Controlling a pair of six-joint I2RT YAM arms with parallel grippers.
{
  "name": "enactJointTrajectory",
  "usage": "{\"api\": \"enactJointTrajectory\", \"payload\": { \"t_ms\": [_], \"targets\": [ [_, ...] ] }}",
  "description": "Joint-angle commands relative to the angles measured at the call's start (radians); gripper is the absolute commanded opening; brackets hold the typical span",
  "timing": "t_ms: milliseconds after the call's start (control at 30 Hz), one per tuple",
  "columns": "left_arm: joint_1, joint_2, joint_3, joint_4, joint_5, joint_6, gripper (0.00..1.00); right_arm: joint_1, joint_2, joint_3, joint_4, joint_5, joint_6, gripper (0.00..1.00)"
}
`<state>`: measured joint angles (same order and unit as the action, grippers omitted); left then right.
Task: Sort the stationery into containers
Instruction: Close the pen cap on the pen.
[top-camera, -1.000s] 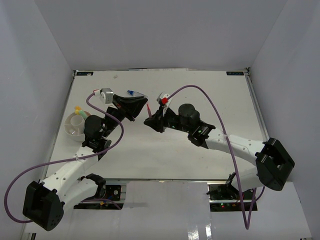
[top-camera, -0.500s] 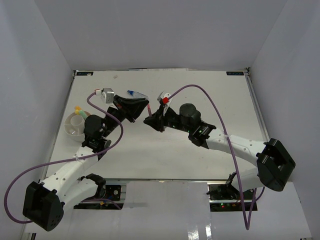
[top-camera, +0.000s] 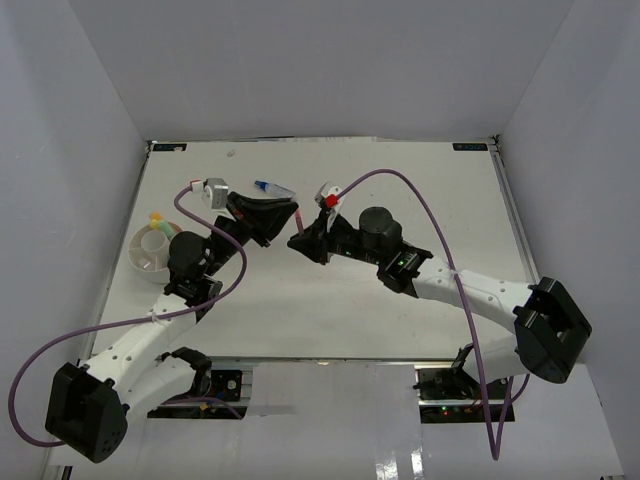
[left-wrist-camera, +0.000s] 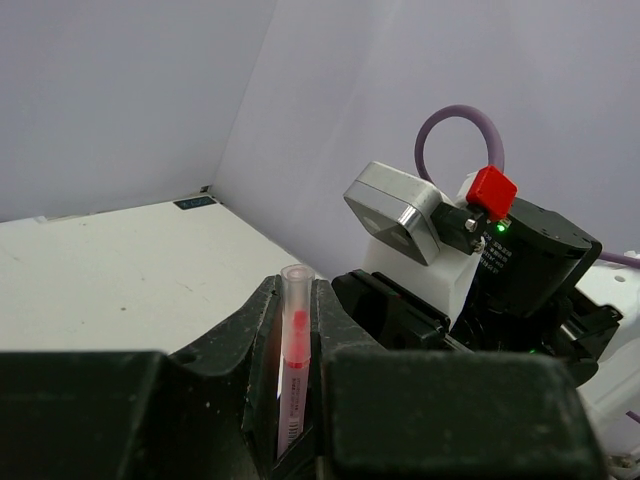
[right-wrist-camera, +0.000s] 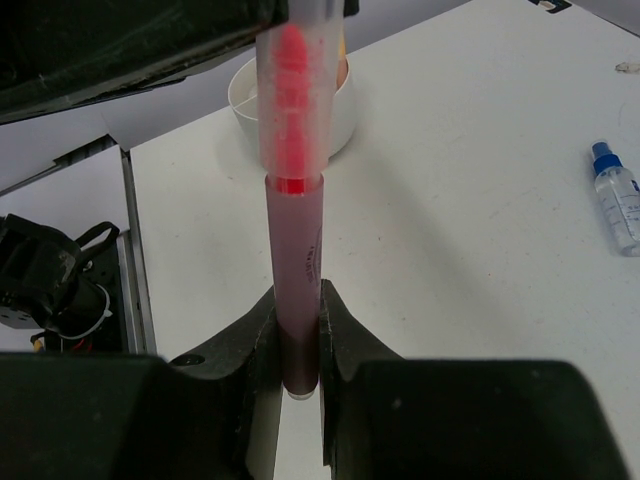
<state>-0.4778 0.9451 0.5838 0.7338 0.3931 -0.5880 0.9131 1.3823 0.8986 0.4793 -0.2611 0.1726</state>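
A red marker (top-camera: 297, 222) with a clear cap hangs above the table middle, gripped from both ends. My left gripper (left-wrist-camera: 295, 335) is shut on the marker (left-wrist-camera: 291, 350) near its capped end. Facing it, my right gripper (right-wrist-camera: 297, 335) is shut on the marker's (right-wrist-camera: 295, 250) pinkish barrel at the other end. The white round dish (top-camera: 148, 262) sits at the left of the table, with a yellow and a green item (top-camera: 155, 218) at its far side. In the right wrist view the dish (right-wrist-camera: 243, 105) lies behind the marker. A white blue-capped bottle (top-camera: 268, 187) lies beyond my left gripper (top-camera: 277, 215).
The bottle (right-wrist-camera: 615, 195) also shows at the right edge of the right wrist view, lying on bare white table. The purple cables of both arms arch over the table. White walls close in the table on three sides.
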Motion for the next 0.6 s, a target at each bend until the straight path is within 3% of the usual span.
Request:
{"api": "enactJointTrajectory", "payload": {
  "t_ms": [0, 567],
  "targets": [
    [0.001, 0.014, -0.01, -0.045, 0.058, 0.005, 0.0, 0.003, -0.052, 0.056, 0.101, 0.006, -0.019, 0.08],
    [0.001, 0.0, -0.051, -0.231, 0.085, 0.021, 0.0, -0.008, -0.103, 0.144, 0.101, 0.028, -0.105, 0.08]
  ]
}}
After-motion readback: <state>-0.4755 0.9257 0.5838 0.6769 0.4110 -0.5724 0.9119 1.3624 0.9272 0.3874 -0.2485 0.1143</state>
